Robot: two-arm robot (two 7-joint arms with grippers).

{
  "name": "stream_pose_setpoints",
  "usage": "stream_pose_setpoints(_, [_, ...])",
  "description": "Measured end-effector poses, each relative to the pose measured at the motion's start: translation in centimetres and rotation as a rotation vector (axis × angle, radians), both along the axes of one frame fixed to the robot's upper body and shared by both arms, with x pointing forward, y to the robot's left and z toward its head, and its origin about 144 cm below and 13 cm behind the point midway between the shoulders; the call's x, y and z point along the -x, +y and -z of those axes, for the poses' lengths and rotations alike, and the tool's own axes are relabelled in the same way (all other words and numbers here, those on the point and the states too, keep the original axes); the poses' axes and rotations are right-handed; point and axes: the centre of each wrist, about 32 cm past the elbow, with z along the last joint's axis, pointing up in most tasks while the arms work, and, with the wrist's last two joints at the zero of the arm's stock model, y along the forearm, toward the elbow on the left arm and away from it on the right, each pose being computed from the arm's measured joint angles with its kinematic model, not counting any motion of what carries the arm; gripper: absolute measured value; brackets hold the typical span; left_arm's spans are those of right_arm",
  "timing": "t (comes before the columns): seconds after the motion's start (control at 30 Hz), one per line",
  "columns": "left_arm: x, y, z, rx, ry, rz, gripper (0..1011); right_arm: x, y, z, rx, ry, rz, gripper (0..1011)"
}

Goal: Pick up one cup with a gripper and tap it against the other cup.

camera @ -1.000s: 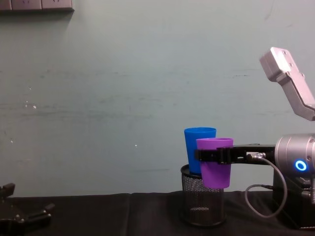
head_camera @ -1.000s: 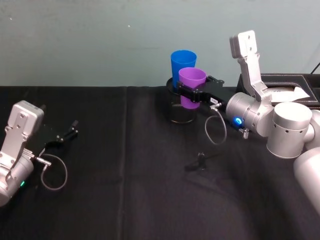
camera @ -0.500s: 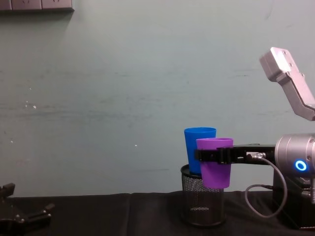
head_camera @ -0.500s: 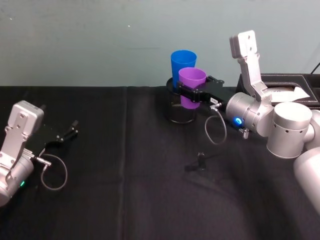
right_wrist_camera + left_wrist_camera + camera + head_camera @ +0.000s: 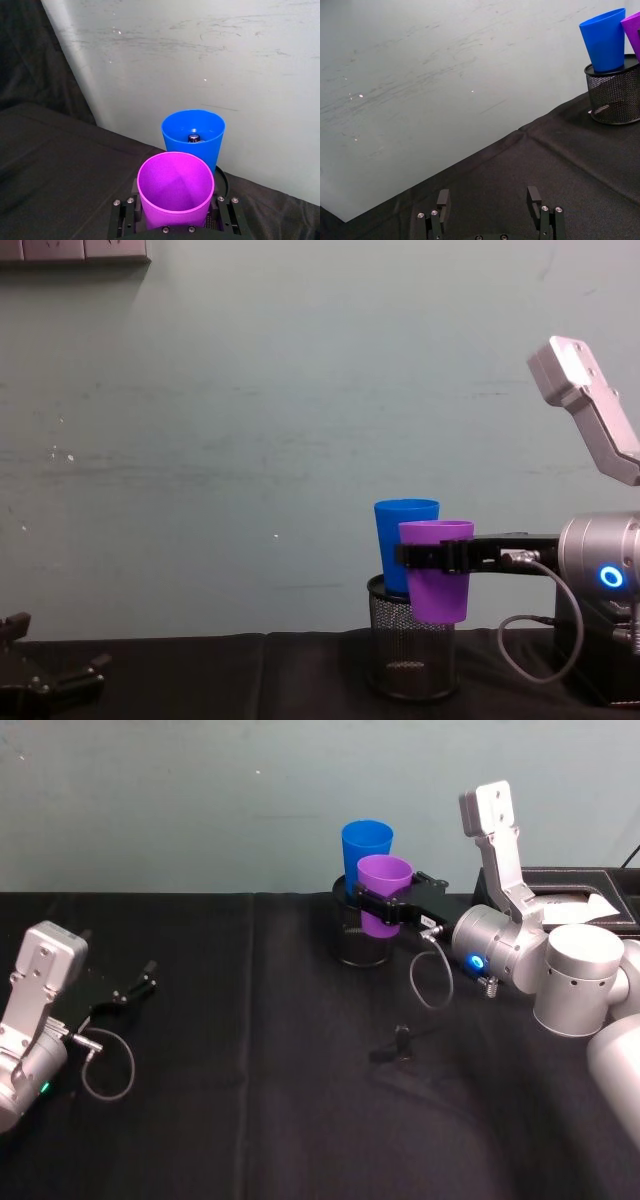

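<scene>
right end effector (image 5: 376, 909) clamped on the purple cup (image 5: 384, 882), held just beside the blue cup (image 5: 363, 844) on its upturned mesh holder (image 5: 358, 950), where too hard a nudge could tip the blue cup, while left end effector (image 5: 488, 194) idles open, well away.

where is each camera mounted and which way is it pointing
Head view: high, looking down on the black table; left gripper parked at left, right gripper holding the purple cup.
Chest view: low, facing the wall across the table; right arm enters from the right.
Left wrist view: low over the table, facing the wall; its own open fingers.
Right wrist view: behind the purple cup, facing the blue cup; its gripper clamps the purple cup.
Shared: all four show both cups.
</scene>
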Motion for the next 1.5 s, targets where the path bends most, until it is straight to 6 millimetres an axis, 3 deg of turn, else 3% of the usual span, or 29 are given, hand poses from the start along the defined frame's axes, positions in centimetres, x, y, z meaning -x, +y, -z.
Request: stream_pose_setpoints(1.5, [0.0,0.0,0.0,0.0,0.0,0.0,1000,0.0,0.0,0.0,0.0,0.0,0.0,737])
